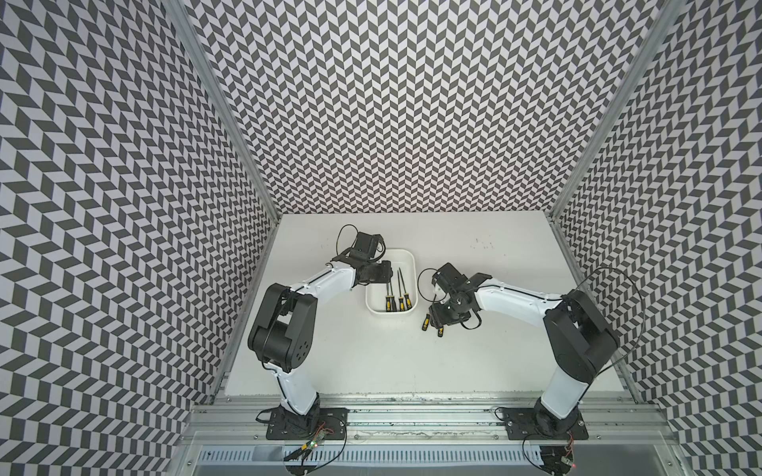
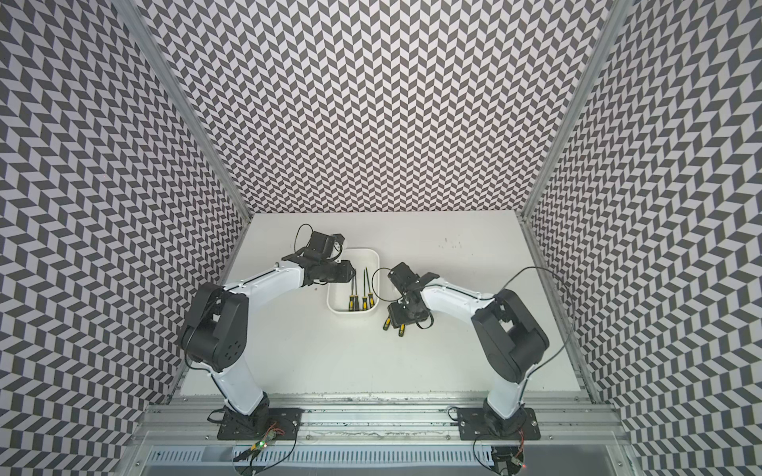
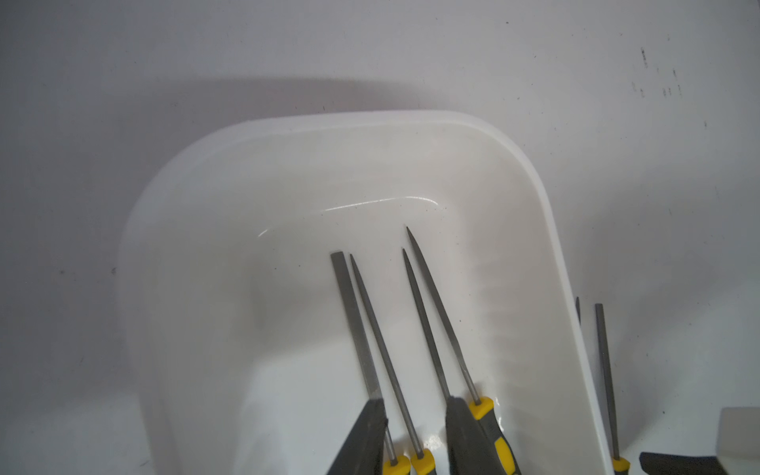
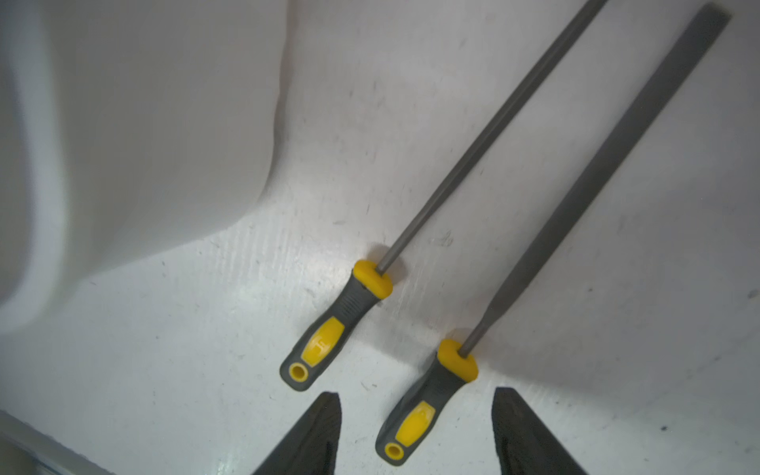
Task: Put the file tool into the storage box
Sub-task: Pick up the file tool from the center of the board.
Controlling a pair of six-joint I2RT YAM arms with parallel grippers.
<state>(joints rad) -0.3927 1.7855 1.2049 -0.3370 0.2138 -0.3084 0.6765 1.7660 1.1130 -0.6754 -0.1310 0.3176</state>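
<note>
- Aluminium rail (image 1: pixel 412 412) runs along the bench's near edge, and both arms are mounted on it.
- Bench (image 1: pixel 371 362): white and lightly scuffed, with a patch of dark marks (image 1: pixel 482 245) toward the far edge. Chevron-patterned walls (image 1: pixel 412 123) stand on three sides.
- Storage box (image 1: pixel 391 310) (image 2: pixel 352 310) (image 3: pixel 370 119): a white tub with rounded corners. It stands about mid-bench, a little toward the left edge, its long sides running from the near edge to the far edge.
- Four files (image 3: pixel 440 312) lie on the box floor. Their yellow-and-grey handles point toward the bench's near edge and their tips toward the far edge. One blade is flat and square-ended; three taper to points.
- Left tool (image 3: pixel 415 403): over the left part of the box, above the blades of the files. Its fingers are slightly parted and pinch nothing. Two thin shafts show in the gap, and the flat blade passes beneath one finger.
- Slim file (image 4: pixel 329 329) and loose flat file (image 4: pixel 617 185) lie on the bench just beside the box's right side, near its near-right corner. They lie side by side, apart, with handles toward the near edge; the slim file is closer to the box.
- Right tool (image 4: pixel 417 405): fingers spread wide on either side of the loose flat file's handle, with a clear gap on both sides and nothing gripped.
</note>
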